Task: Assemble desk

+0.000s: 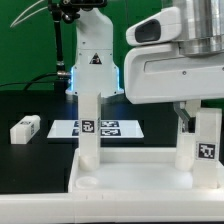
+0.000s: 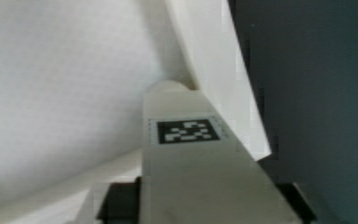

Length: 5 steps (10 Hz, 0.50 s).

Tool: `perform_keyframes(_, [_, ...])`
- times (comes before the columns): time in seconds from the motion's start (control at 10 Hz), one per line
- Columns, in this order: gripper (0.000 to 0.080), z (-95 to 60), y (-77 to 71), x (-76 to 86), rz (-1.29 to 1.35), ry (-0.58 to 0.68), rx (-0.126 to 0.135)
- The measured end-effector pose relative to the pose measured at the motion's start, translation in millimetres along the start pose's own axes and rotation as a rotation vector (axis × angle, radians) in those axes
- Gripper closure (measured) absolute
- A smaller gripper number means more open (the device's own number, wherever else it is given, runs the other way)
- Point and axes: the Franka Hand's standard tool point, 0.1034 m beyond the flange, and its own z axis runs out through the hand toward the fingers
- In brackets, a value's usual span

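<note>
The white desk top [image 1: 130, 178] lies across the front with its rimmed side up. One white leg [image 1: 90, 125] stands upright in a socket towards the exterior view's left. My gripper [image 1: 196, 120] is shut on a second tagged leg [image 1: 206, 140], held upright at the top's right corner. I cannot tell whether it is seated. In the wrist view the gripper [image 2: 202, 203] has dark fingers [image 2: 126, 200] on both sides of this leg [image 2: 194, 150], whose tag faces the camera. The desk top [image 2: 60, 80] is beyond it. A third leg [image 1: 27, 128] lies loose on the black table at the left.
The marker board [image 1: 115, 127] lies flat behind the desk top, partly hidden by the standing leg. The arm's white base [image 1: 95, 60] stands at the back in front of a green wall. The arm's bulky wrist [image 1: 175, 60] hangs over the right side.
</note>
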Motion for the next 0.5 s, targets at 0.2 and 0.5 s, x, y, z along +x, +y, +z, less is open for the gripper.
perform_keyframes(0.2, [0.0500,-0.1,0.6,0.4,0.129,0.000,0.000])
perform_keyframes(0.5, [0.0501,-0.3,-0.2,-2.3,0.602,-0.017,-0.004])
